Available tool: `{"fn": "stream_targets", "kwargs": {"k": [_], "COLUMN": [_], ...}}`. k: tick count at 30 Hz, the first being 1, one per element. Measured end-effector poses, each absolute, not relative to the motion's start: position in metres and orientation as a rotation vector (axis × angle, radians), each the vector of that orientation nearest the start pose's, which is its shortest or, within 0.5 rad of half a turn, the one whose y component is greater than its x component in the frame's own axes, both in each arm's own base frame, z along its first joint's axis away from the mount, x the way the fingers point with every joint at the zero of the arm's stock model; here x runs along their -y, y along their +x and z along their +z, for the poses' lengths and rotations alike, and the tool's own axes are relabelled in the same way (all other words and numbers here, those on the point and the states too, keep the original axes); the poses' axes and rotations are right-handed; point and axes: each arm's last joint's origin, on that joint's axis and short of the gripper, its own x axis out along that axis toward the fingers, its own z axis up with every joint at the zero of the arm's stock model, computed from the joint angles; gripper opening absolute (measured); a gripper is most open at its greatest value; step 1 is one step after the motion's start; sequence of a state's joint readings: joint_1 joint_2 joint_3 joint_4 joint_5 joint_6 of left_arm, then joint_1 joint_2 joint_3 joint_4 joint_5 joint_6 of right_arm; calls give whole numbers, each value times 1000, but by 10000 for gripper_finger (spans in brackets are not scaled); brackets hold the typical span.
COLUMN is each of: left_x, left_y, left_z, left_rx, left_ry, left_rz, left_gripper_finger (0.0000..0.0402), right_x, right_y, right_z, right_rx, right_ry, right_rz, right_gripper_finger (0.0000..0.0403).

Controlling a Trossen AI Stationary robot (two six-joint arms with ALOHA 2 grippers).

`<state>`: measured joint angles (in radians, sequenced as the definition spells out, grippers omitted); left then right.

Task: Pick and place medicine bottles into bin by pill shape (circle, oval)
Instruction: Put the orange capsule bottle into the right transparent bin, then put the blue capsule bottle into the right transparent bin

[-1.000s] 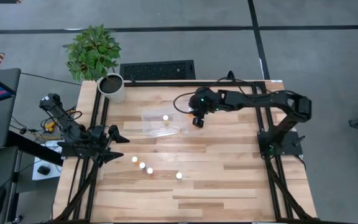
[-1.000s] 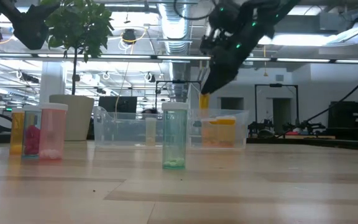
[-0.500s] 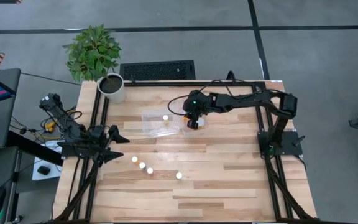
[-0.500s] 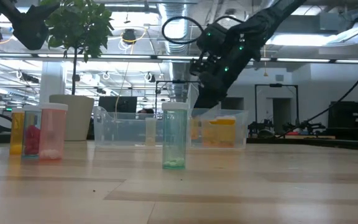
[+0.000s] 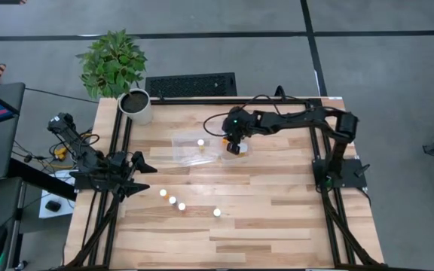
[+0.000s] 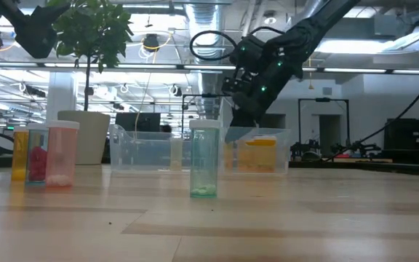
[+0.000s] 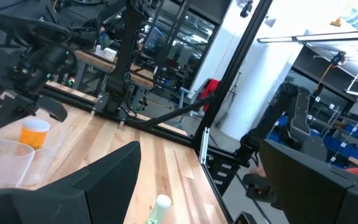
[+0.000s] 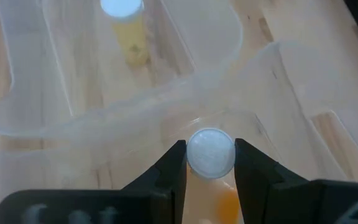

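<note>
My right gripper [image 5: 233, 147] reaches down into the right compartment of the clear bin [image 5: 187, 150] and is shut on an orange medicine bottle [image 8: 219, 199] with a white cap. Another white-capped bottle [image 5: 200, 142] stands in the left compartment [image 8: 73, 68]. Several more bottles stand upright in a row on the table [image 5: 173, 201], with one [image 5: 217, 212] farther right. In the low view they show as yellow, pink [image 6: 60, 154] and teal [image 6: 204, 161]. My left gripper [image 5: 143, 178] waits open at the table's left edge. My right gripper pinches the bottle's round white cap [image 8: 194, 152] between its two fingers [image 8: 174, 163], one on each side. The fingers come from above, pointing down. The bottle stands upright below them inside the bin's right compartment; whether its base rests on the floor I cannot tell.
A white plant pot [image 5: 136, 105] stands at the table's far left corner and a black keyboard [image 5: 191, 84] lies behind the far edge. An orange shape [image 6: 259, 154] shows in the bin's right compartment in the low view. Bare wood [image 5: 277, 218] lies at the near right.
My right gripper has moved a little toward the table's left edge and down, carrying the orange bottle from above the bin's rim into the right compartment. Most of this happened in the first half second. It has stayed shut on the cap.
</note>
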<state>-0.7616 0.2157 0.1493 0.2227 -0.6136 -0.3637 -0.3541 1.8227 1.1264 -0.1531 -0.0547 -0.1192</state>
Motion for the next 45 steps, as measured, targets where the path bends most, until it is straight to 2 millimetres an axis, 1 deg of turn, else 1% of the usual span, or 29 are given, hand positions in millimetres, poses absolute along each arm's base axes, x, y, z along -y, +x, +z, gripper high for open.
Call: {"fn": "stream_targets", "kwargs": {"k": [5, 17, 21, 27, 32, 35, 39, 42, 45], "left_x": [58, 58, 58, 58, 58, 58, 58, 58, 58], "left_y": [85, 84, 85, 84, 85, 85, 85, 84, 84], "left_z": [218, 218, 218, 218, 218, 218, 218, 218, 218], "left_rx": [93, 93, 93, 92, 93, 92, 91, 90, 90], "left_ry": [-462, -462, -465, -469, -466, -468, -481, -485, -482], "left_rz": [-168, -169, -169, -170, -170, -170, -172, -176, -176], "left_gripper_finger": [322, 322, 322, 322, 322, 322, 322, 322, 322], "right_x": [130, 130, 130, 130, 129, 129, 127, 125, 121], "right_y": [357, 356, 356, 356, 355, 352, 348, 342, 331], "right_z": [168, 170, 169, 167, 170, 179, 200, 219, 241], "right_rx": [-850, -847, -850, -860, -857, -836, -783, -732, -695], "right_ry": [65, 67, 68, 70, 69, 57, 36, 18, 7], "right_rz": [-232, -233, -233, -231, -231, -230, -233, -236, -240], "right_gripper_finger": [116, 120, 135, 170, 193, 199, 200, 198, 197]}}
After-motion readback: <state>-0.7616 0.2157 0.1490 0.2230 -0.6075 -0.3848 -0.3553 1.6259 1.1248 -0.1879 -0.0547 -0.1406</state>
